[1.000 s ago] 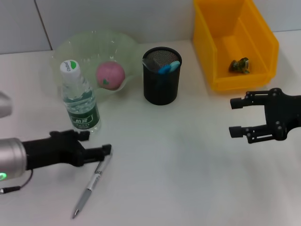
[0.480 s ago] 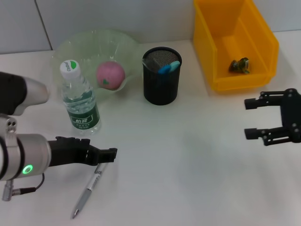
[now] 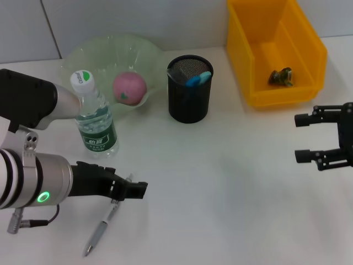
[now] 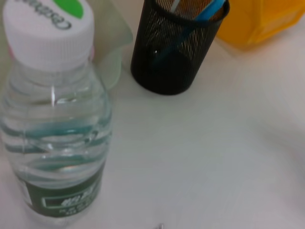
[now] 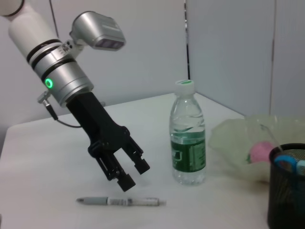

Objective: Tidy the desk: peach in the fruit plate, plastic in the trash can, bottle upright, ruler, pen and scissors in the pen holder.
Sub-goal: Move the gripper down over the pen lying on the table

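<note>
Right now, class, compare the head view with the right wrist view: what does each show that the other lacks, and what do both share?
Only the head view shows the yellow bin holding a crumpled scrap, and the right pincer, open beside it. Only the right wrist view shows the left pincer side-on, open and hanging just above the pen. Both show the upright bottle, the peach in its plate and the mesh pen holder.

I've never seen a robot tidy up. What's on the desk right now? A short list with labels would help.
Peach: in the green plate
Bottle: upright beside the plate
Pen: lying on the desk
Pen holder: black mesh cup, blue items inside
Yellow bin: scrap inside
Left gripper: open, just above the pen
Right gripper: open, empty, off to the side
</note>
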Motion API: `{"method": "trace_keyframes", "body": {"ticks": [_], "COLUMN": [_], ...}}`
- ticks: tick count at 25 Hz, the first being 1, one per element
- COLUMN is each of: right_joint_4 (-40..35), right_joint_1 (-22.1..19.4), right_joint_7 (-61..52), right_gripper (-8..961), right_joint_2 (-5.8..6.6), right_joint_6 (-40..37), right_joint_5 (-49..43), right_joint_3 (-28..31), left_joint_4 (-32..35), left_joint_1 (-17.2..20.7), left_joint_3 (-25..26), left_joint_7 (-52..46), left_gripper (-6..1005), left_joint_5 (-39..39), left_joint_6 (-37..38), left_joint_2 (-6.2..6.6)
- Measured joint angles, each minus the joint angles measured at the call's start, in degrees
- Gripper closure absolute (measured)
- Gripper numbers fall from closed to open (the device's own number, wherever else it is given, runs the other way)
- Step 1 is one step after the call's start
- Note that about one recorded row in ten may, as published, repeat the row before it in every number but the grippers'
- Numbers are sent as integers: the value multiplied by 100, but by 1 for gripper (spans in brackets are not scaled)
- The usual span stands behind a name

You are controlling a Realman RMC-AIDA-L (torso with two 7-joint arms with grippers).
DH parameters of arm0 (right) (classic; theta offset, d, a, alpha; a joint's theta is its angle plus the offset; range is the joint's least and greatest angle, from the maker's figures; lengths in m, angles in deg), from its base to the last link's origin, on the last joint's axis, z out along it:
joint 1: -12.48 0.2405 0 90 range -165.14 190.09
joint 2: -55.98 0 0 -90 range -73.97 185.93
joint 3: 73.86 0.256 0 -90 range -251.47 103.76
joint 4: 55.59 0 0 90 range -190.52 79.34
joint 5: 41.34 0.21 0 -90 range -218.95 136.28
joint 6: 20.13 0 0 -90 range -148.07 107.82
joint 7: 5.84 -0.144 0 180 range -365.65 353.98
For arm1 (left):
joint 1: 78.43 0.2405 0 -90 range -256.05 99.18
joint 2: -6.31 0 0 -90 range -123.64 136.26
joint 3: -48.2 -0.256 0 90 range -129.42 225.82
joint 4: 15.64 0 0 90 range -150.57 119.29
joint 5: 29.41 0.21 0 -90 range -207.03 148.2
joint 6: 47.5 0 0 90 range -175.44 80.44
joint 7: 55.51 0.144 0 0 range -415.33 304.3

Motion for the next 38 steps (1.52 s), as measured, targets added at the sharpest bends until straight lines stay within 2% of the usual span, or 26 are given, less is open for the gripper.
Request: {"method": "trace_keyframes", "body": {"ticks": [4, 8, 10, 11, 13, 16, 18, 21, 22, 23, 24, 34, 38], "right_joint_4": [-38, -38, -21, -8, 14, 27, 59, 98, 99, 99, 100, 103, 107], "right_joint_1": [-68, -174, -203, -209, -219, -216, -169, -103, -90, -82, -75, -14, -1], "right_joint_7": [54, 72, 55, 46, 28, -10, -60, -173, -200, -213, -218, -276, -276], "right_gripper": [170, 170, 170, 170, 170, 169, 169, 169, 169, 169, 169, 170, 170], "right_joint_2": [-4, -8, -18, -21, -45, -83, -95, -100, -101, -102, -101, -104, -121], "right_joint_6": [-21, 8, 73, 107, 193, 377, 471, 542, 549, 552, 553, 619, 628], "right_joint_5": [32, 208, 288, 336, 452, 539, 543, 544, 544, 544, 544, 547, 547], "right_joint_3": [-74, -56, -55, -48, -25, -23, -30, -83, -95, -101, -102, -105, -85], "left_joint_4": [10, 364, 364, 383, 279, 279, -151, -151, -361, -361, -608, -685, -737], "left_joint_1": [-9, -186, -186, -303, -441, -441, -768, -768, -925, -925, -1137, -1213, -1293], "left_joint_3": [-1, -53, -53, 82, 256, 256, 377, 377, 378, 378, 383, 363, 198], "left_joint_7": [-1, -7, -7, -14, -15, -15, -17, -17, -18, -18, -19, -21, -21], "left_gripper": [212, 212, 212, 212, 213, 213, 213, 213, 213, 213, 213, 214, 214], "left_joint_5": [13, 198, 198, 418, 495, 495, 712, 712, 804, 804, 791, 703, 640], "left_joint_6": [60, 554, 554, 673, 718, 718, 756, 756, 791, 791, 860, 882, 902], "left_joint_2": [2, -8, -8, -10, -10, -10, -10, -10, -11, -11, -10, -18, -19]}}
